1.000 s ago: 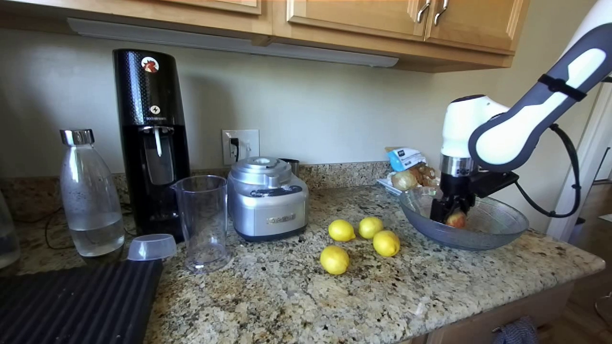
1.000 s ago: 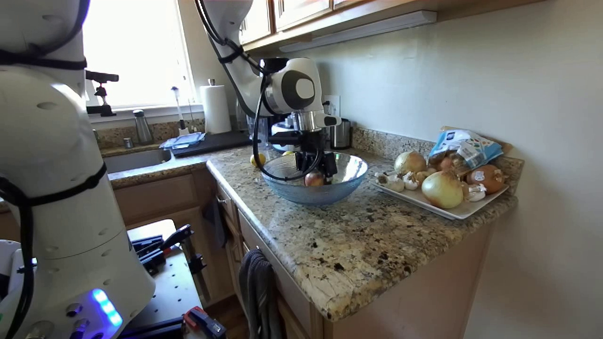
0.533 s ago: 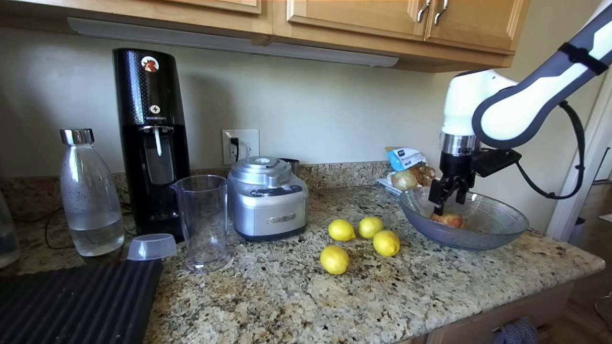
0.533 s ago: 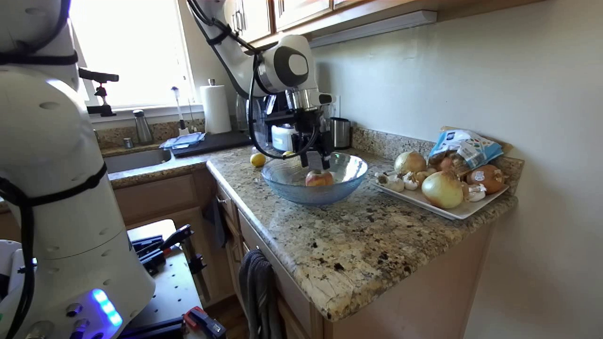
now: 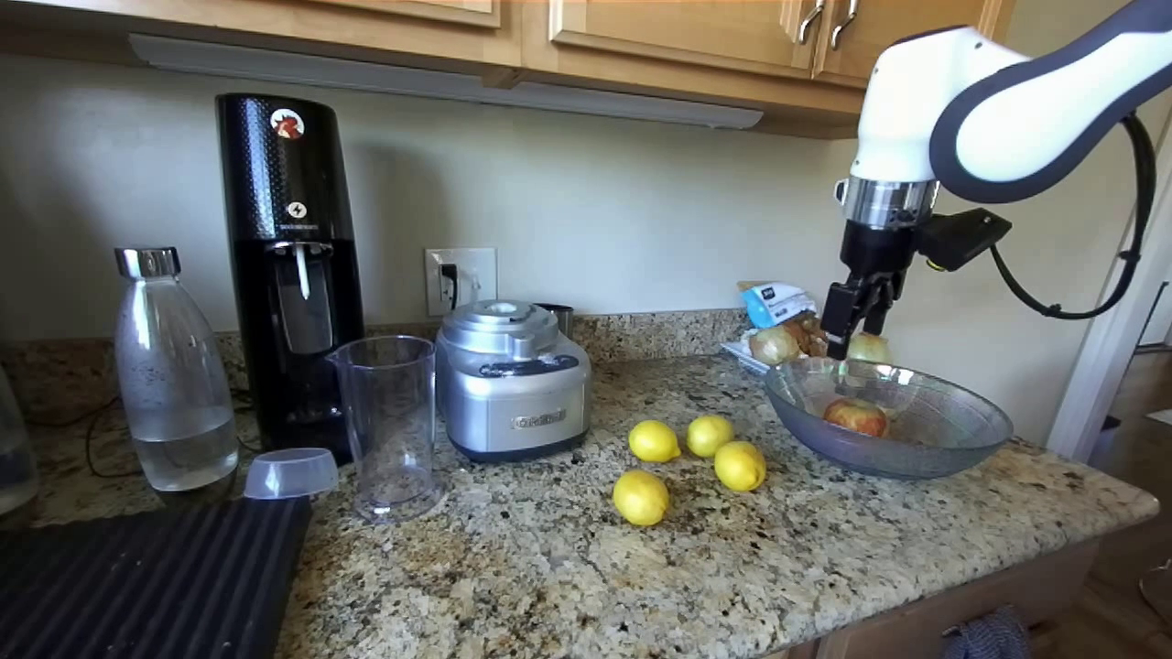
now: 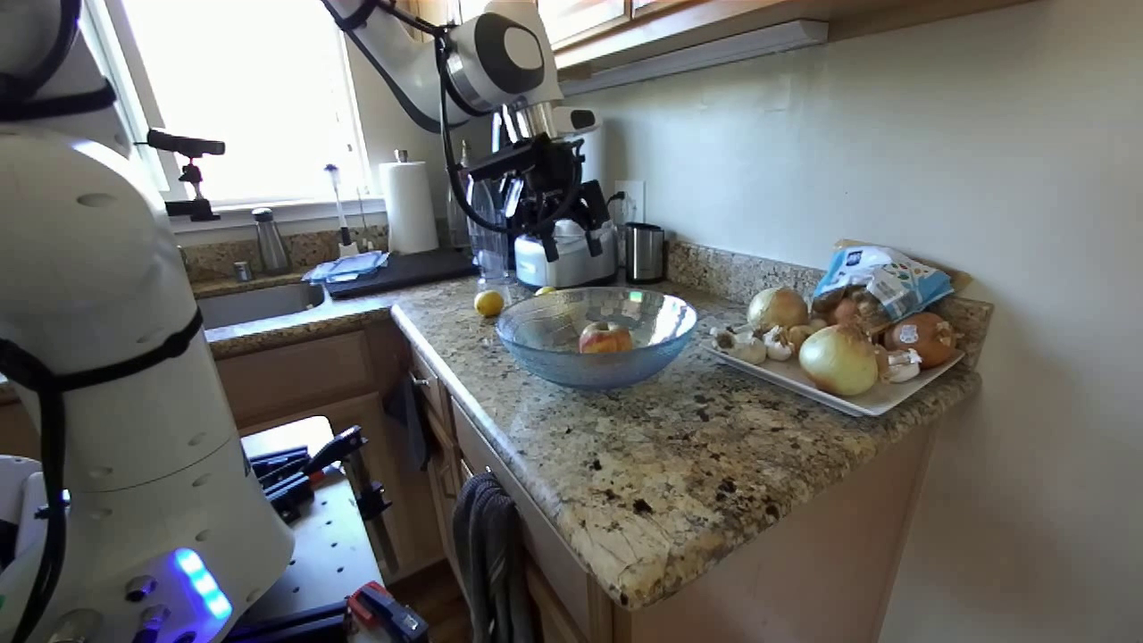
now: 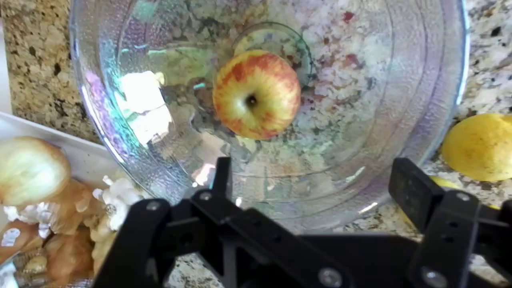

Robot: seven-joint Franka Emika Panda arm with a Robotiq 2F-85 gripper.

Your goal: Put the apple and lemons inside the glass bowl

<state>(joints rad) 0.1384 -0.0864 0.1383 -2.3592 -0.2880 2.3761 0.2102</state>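
That white-and-grey robot arm arches down above the wide clear-glass bowl, its black two-fingered gripper gaping wide; the round red-and-yellow apple sits lower, clear of it, inside the bowl, four oval yellow lemons beside.

glossy, textured glass bowl; polished stone counter.

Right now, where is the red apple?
In an exterior view, the apple is on the picture's right, inside the glass bowl, with the four lemons outside, left of the bowl.
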